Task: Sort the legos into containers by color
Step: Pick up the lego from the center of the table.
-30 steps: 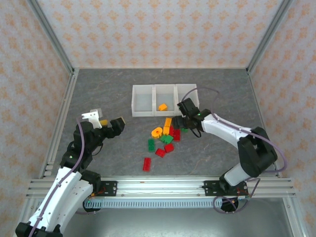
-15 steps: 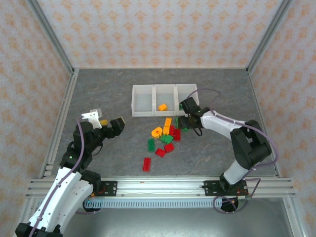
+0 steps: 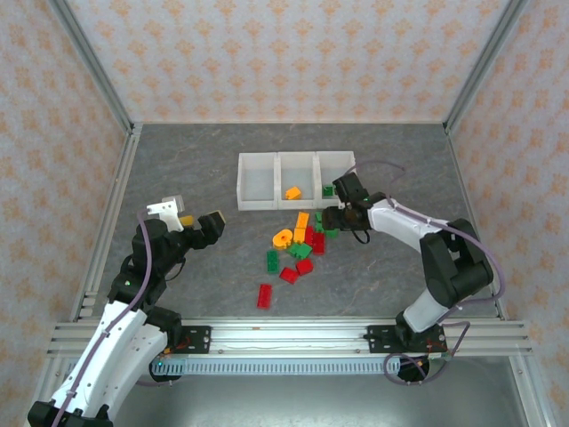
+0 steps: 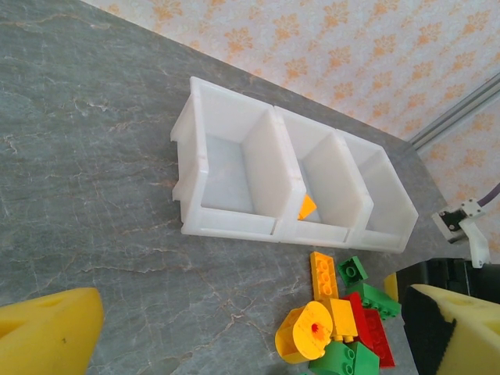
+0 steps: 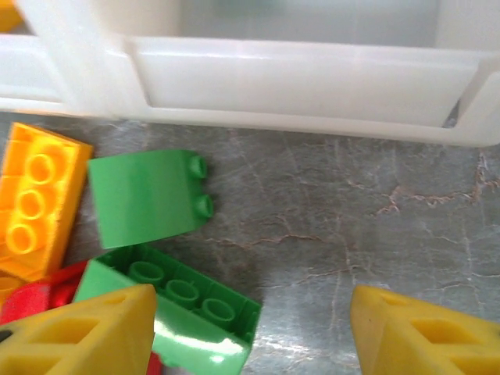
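The containers [image 3: 294,180] stand as one white row of three bins at the table's middle back, also seen in the left wrist view [image 4: 234,223]. An orange brick [image 3: 292,192] lies in the middle bin. A green bit [image 3: 328,190] shows at the right bin's front left corner. The legos [image 3: 298,247] lie piled in front: a yellow ring [image 4: 308,332], an orange bar [image 4: 323,273], green and red bricks. My right gripper [image 3: 336,213] [image 5: 250,336] hovers open over bare table before the right bin, with a green brick [image 5: 180,308] by its left finger. My left gripper [image 3: 191,222] [image 4: 254,344] stands wide open, left of the pile.
A red brick [image 3: 264,295] lies apart toward the near edge. Another green brick [image 5: 148,199] and an orange bar [image 5: 35,203] lie just in front of the bin's front wall [image 5: 297,78]. Metal frame posts and patterned walls enclose the table.
The right gripper has shifted slightly and come a little lower in front of the right bin, and a green bit now shows at that bin's corner. The left arm has not moved.
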`<action>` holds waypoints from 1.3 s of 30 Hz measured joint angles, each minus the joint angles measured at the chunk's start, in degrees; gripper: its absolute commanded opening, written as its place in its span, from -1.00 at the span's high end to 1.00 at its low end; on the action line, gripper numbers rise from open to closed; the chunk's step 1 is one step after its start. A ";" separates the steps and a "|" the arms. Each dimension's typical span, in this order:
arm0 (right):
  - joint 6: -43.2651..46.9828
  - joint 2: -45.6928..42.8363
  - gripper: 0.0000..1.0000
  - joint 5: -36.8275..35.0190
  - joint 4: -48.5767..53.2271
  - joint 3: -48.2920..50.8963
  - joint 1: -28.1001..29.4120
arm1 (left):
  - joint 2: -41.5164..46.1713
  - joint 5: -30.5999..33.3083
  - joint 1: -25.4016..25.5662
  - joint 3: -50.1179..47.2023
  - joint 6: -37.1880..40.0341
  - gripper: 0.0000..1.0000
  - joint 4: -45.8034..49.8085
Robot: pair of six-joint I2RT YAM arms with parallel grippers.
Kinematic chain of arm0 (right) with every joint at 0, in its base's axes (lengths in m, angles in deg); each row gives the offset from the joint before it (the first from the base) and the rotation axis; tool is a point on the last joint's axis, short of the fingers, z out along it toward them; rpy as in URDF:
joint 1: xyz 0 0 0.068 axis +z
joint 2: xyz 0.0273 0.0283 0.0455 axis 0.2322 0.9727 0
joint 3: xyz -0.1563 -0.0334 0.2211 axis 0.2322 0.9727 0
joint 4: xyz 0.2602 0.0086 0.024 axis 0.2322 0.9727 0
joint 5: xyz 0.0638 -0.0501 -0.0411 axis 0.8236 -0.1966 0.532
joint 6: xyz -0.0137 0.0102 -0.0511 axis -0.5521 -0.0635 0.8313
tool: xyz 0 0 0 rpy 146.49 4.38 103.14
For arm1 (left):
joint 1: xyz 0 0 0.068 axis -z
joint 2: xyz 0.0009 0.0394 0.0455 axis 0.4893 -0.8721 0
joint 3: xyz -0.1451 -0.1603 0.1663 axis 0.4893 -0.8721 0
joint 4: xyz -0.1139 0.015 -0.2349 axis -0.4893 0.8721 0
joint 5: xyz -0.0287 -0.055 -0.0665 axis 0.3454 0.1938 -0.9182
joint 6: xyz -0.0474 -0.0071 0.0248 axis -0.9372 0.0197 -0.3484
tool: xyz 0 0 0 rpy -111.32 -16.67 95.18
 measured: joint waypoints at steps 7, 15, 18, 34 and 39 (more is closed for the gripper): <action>1.40 -0.94 -0.41 2.49 -1.11 -0.09 0.85 | 0.02 0.00 0.00 0.00 0.00 -0.98 0.00; 1.57 2.45 -0.47 2.43 -0.83 -0.57 2.86 | 0.07 0.02 0.00 0.00 0.00 -0.98 0.00; 1.49 2.80 -0.44 2.40 -0.92 -0.57 2.86 | 0.04 0.02 0.00 0.00 0.00 -0.98 0.00; -3.89 3.39 -0.08 -3.50 -2.78 -0.33 0.04 | 0.04 0.02 0.00 0.00 0.00 -0.99 0.00; -4.59 1.40 -0.17 -4.96 -2.14 1.42 -0.76 | 0.02 0.02 0.00 0.00 0.00 -0.98 0.00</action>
